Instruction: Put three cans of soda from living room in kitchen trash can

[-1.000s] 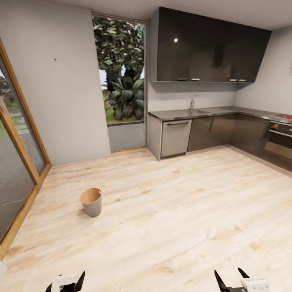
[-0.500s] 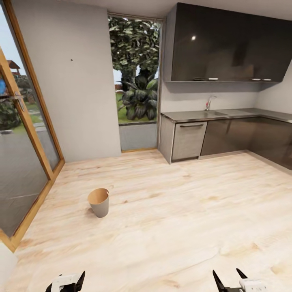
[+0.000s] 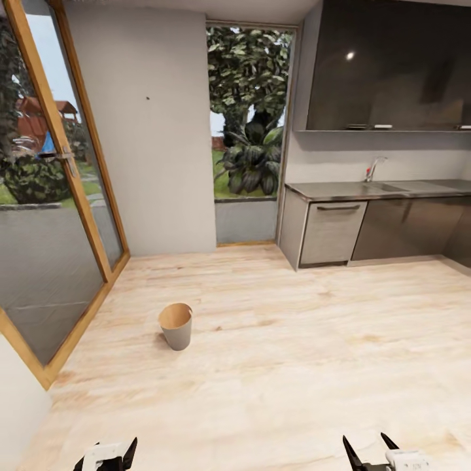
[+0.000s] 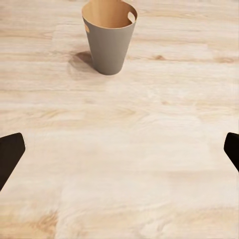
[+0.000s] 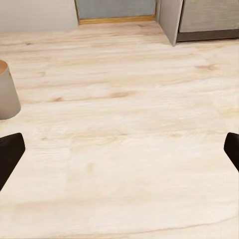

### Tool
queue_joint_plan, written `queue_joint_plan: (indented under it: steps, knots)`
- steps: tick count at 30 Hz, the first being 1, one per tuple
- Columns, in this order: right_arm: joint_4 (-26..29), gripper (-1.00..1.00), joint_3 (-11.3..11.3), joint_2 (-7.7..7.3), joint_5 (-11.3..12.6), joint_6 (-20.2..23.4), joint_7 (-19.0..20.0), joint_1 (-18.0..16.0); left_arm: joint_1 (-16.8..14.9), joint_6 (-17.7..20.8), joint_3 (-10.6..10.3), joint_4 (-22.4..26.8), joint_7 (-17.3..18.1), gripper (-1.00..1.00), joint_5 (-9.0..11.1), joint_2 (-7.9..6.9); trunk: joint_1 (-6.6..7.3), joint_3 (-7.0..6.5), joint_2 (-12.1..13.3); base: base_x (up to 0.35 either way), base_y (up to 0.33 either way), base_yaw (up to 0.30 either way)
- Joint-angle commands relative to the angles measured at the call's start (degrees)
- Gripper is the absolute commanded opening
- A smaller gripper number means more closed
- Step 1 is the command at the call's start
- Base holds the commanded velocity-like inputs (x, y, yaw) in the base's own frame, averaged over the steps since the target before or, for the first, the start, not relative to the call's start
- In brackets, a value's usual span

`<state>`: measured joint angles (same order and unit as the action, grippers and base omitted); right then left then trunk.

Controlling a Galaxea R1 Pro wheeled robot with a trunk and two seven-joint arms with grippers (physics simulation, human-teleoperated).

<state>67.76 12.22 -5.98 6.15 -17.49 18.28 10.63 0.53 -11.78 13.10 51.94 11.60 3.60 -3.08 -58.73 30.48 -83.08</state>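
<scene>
Left tool [image 3: 104, 454] and right tool [image 3: 386, 458] both sit low at the head view's bottom edge, fingers spread wide apart, nothing between them. Left wrist view: black fingertips [image 4: 10, 157] at the frame sides, light wood floor [image 4: 129, 164] between. Tash can [image 3: 176, 326] stands upright on the floor ahead of the left tool, roughly 1 o'clock from it, well apart; about 11 o'clock from the right tool. Can is grey outside, tan inside, tapered, handle hole near rim. Kitchen cabinets [image 3: 392, 65] and worktop [image 3: 379, 190] at 2 o'clock; wood-framed glass door [image 3: 59, 196] at 10 o'clock.
</scene>
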Motion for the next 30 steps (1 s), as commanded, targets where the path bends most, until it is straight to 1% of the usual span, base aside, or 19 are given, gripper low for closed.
queue_joint_plan:
  steps: [1, 30]
  knots:
    - [0.0, 1.00, 0.0, 0.00, 0.0, 0.0, 0.0, 0.0, 0.0, 0.0, 0.0, 0.0, 0.0, 1.00, 0.0, 0.00, 0.00, 0.00, 0.0, 0.149, -0.112, 0.249]
    - [0.0, 1.00, 0.0, 0.06, -0.1, 0.0, 0.1, 0.0, 0.0, 0.0, 0.0, 0.1, 0.0, 1.00, 0.0, 0.00, 0.00, 0.00, 0.0, 0.149, -0.113, 0.249]
